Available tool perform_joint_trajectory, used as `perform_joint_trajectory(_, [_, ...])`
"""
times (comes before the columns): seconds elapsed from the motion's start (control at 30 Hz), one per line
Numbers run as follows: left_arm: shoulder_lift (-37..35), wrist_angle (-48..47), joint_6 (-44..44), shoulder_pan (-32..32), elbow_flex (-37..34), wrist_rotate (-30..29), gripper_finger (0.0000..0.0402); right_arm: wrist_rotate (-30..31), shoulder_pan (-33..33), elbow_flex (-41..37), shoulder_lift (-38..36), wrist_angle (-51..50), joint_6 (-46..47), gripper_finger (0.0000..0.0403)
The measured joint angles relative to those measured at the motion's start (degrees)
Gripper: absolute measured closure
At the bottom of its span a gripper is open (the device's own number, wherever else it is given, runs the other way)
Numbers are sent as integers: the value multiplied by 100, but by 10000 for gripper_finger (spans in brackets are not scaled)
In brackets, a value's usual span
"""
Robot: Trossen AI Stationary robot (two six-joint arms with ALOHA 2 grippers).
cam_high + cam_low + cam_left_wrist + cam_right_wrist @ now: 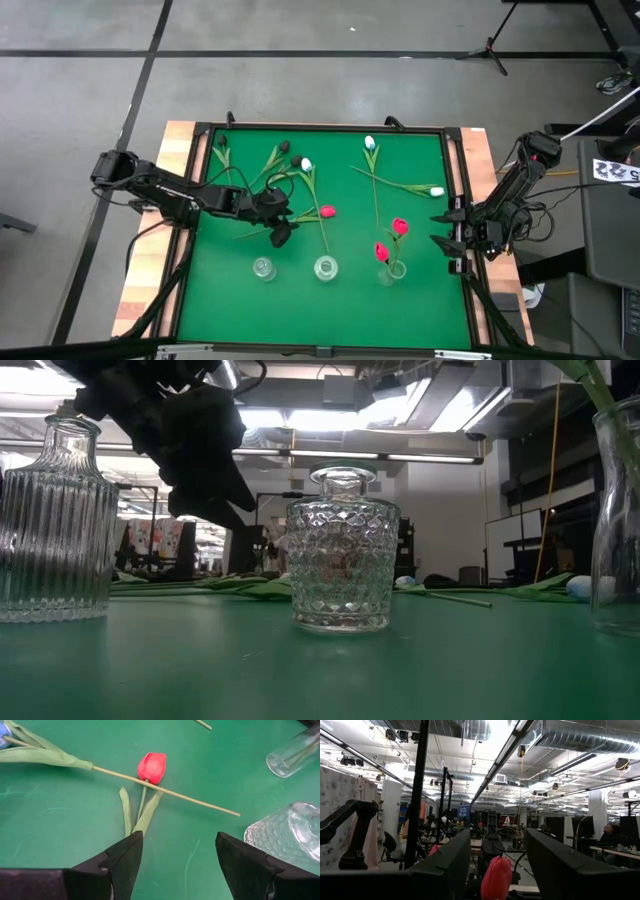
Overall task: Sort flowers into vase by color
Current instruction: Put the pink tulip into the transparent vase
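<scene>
Several tulips lie flat on the green mat (420, 290): black ones (284, 147) and white ones (370, 143) toward the far side, and a red one (151, 767) in the middle. A white tulip's bare stem (200, 804) lies across the red one just below its head. My left gripper (177, 857) hovers open above the red tulip's leaves (142, 815) and touches nothing. Two red tulips (399, 227) stand in the right vase (392, 272). My right gripper (442, 230) waits open at the table's right edge, tilted upward.
Three glass vases stand in a row near the front edge: a ribbed one (55, 520) on the left, a diamond-cut one (343, 550) in the middle close to my left gripper, and the right one (615, 510) holding stems. A raised frame (455, 180) borders the mat.
</scene>
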Motion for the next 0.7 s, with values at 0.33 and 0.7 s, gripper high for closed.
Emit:
perform_joint_trajectory(0.33, [0,-20,-264,0,0,2,155,-79,2,0,0,168,1,214])
perform_joint_trajectory(0.7, [0,-22,-504,0,-2,7,155,-201,0,2,0,251,-61,214])
